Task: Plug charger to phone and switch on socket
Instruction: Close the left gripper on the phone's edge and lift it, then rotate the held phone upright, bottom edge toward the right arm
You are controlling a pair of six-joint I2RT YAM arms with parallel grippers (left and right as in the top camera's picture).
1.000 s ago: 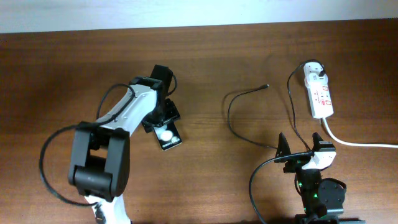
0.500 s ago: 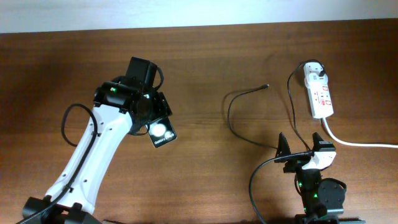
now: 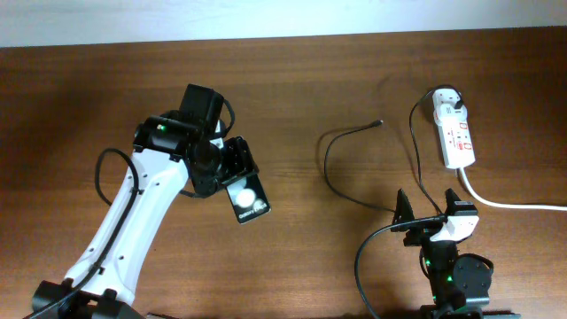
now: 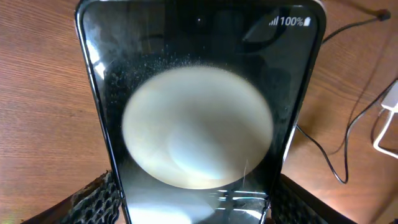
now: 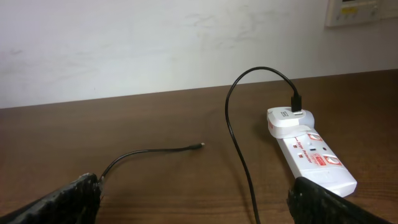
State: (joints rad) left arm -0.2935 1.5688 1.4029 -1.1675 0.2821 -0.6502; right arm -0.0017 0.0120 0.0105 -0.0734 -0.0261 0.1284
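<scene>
The phone (image 3: 251, 200), black with a glossy screen, is held in my left gripper (image 3: 235, 174), left of the table's middle. In the left wrist view the phone (image 4: 199, 124) fills the frame, with the gripper (image 4: 196, 208) shut on its lower sides. The charger's thin black cable (image 3: 330, 168) lies looped on the table, its plug tip (image 3: 379, 123) free, its other end at a white adapter (image 3: 447, 105) in the socket strip (image 3: 457, 140). My right gripper (image 3: 428, 215) is open and empty in front of the strip. The right wrist view shows the tip (image 5: 200, 145), the strip (image 5: 314, 155) and the open gripper (image 5: 199, 208).
A thick white cord (image 3: 509, 203) runs from the strip's near end off to the right edge. The table's far edge meets a white wall. My right arm's own black cable (image 3: 372, 244) curves beside its base.
My left arm has swung round and taken the phone off the table; it has risen and its wrist has turned. The right arm, cable and strip have not moved.
</scene>
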